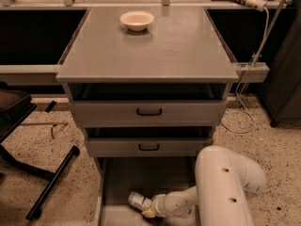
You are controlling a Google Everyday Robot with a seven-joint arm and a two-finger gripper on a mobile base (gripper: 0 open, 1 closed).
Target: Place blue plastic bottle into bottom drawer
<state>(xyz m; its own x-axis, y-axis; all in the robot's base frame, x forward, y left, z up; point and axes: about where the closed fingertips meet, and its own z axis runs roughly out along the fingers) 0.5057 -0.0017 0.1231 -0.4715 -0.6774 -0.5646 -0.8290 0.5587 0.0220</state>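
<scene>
Worktop [155,48]: upper centre.
Arm [225,187]: lower right.
Bottom drawer [136,180]: pulled out, bottom centre.
Bowl [137,20]: on the worktop, top.
Bottle [139,200]: on its side, low inside the drawer, at the tool's tip.
Tool [149,212]: inside the drawer; closed on the bottle.
Risk: a tilted release may let the bottle roll.

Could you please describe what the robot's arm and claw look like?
The arm is glossy white: a fat rounded housing with small dark holes, narrowing to a slimmer white forearm. No cables or markings show. The claw, low in the bottom drawer holding the bottle, is small with a pale yellowish tip.
</scene>
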